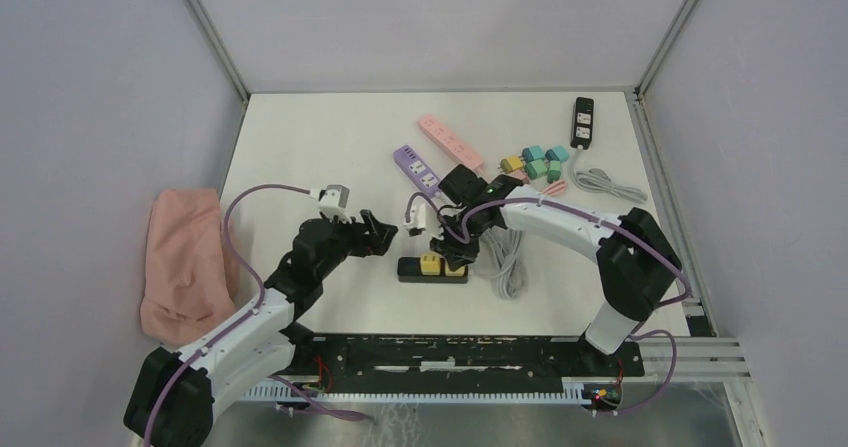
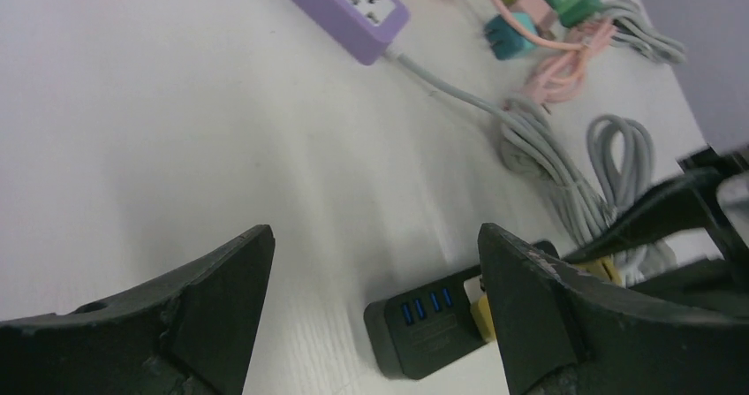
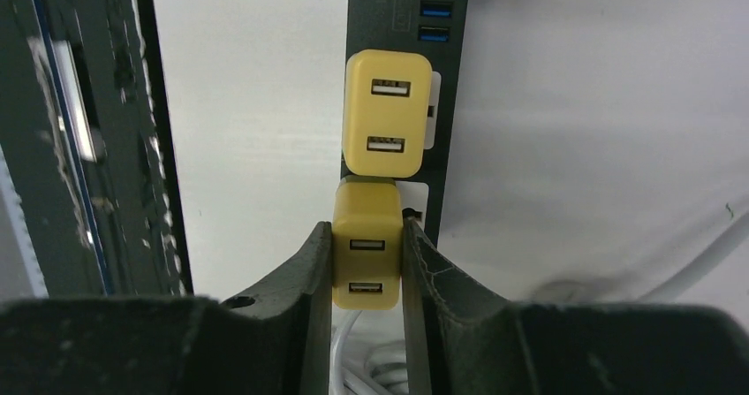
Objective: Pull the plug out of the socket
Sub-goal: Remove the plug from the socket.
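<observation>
Plug (image 3: 366,246) clamped by R gripper (image 3: 366,232), clear only in wrist view; L gripper (image 2: 375,234) released.

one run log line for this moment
right gripper: shut on yellow two-port plug | plug: on black power strip, beside second yellow plug | left gripper: open, empty

No text, brand or number is legible, neither on the black power strip (image 3: 389,15) nor the yellow plug (image 3: 366,254).

power strip (image 3: 455,59) cropped at top, prongs of nearer plug (image 3: 366,245) hidden
</observation>
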### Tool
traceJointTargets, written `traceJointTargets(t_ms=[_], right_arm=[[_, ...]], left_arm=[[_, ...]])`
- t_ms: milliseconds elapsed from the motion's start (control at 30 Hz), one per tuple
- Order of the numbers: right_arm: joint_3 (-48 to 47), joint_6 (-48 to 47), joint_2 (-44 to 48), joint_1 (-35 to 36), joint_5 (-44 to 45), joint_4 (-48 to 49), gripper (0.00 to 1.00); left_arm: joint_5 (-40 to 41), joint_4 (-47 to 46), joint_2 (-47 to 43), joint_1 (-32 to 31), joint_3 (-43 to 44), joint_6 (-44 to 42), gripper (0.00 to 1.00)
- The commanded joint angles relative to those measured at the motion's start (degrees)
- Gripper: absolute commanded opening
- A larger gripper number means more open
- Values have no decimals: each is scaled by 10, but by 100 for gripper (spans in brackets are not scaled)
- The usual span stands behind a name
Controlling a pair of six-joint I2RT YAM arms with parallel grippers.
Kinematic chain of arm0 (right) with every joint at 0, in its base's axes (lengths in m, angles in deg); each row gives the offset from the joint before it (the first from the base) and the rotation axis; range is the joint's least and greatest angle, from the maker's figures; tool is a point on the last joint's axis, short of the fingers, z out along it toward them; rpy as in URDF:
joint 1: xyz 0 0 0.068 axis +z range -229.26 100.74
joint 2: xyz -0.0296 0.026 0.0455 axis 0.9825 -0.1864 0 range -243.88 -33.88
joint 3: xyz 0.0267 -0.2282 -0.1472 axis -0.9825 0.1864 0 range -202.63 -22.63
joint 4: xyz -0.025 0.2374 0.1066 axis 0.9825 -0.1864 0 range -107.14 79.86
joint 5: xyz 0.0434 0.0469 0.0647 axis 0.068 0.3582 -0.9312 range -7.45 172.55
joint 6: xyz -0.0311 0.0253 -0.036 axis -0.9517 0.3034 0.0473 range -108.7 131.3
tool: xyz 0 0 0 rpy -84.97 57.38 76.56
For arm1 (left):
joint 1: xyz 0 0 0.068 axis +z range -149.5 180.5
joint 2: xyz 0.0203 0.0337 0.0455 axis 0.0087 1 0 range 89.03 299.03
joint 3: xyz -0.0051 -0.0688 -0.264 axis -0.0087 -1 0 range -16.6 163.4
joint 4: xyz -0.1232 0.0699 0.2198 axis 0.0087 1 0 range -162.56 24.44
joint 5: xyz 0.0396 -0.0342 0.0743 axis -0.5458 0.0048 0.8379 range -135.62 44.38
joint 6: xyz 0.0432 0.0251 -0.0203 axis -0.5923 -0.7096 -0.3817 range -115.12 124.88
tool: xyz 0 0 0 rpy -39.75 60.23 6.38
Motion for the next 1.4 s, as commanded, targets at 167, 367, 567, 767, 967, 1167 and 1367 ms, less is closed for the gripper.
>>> traceJointTargets(t_ms=[167,367,567,767,967,1167,1367], right_arm=[[77,-277,93,-89,-44,-136,13],[120,-328,120,-142,-75,-127,10],[138,-370,126,-152,-105,-127,9],[141,-385,120,-152,-108,-126,9],[143,-387,118,-152,-108,-123,9],[143,-388,117,-152,-109,-123,9],[143,-386,113,-152,-117,-119,9]], left_arm=[[-244,-344,26,-32,-79,-45,98],[-192,-365,73,-178,-93,-239,98],[-196,-412,127,-233,-97,-362,98],[-174,-436,240,-264,-59,-425,98],[-174,-457,348,-290,-17,-441,95],[-163,-460,405,-294,-1,-444,92],[-158,-463,438,-296,3,-446,83]])
